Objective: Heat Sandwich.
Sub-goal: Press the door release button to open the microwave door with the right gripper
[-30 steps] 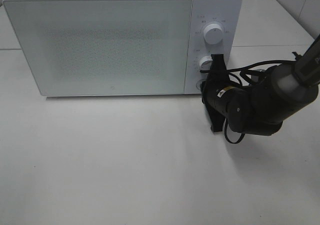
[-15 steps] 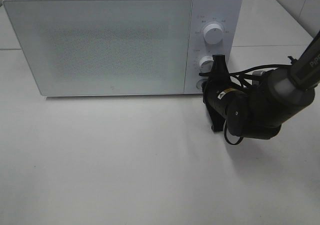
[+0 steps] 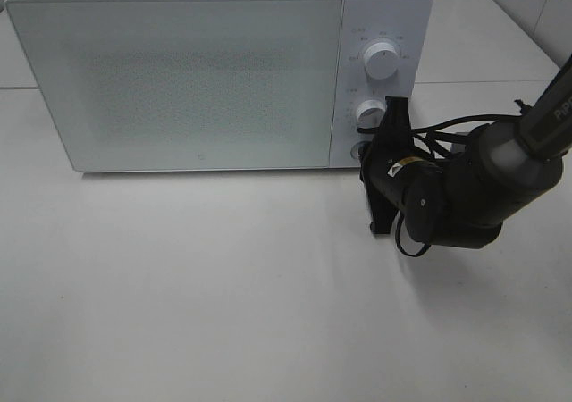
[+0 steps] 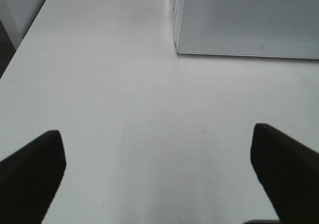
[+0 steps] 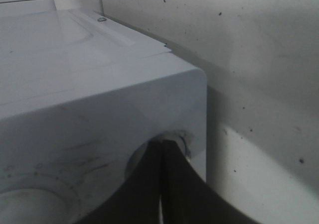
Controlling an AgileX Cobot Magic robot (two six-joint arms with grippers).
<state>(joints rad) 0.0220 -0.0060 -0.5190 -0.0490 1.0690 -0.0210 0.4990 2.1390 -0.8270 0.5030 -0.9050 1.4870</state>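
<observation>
The white microwave [image 3: 179, 80] stands at the back of the table with its door closed. The sandwich is hidden. My right gripper [image 3: 365, 152] is shut, and its tips touch the small round button below the lower knob [image 3: 368, 112] on the control panel. In the right wrist view the shut fingertips [image 5: 162, 147] meet at that round recess near the corner of the microwave [image 5: 75, 84]. My left gripper [image 4: 157, 132] is open and holds nothing, above bare table, with the microwave's front corner [image 4: 249, 15] ahead of it. It is outside the high view.
An upper knob [image 3: 382, 62] sits above the lower one on the panel. The white table [image 3: 223, 313] spreads in front of the microwave. The right arm [image 3: 483, 183] and its cables lie right of the panel. A tiled wall [image 3: 536, 9] borders the back right.
The right wrist has turned slightly at the control panel, with its tips staying at the button. The microwave door stays closed.
</observation>
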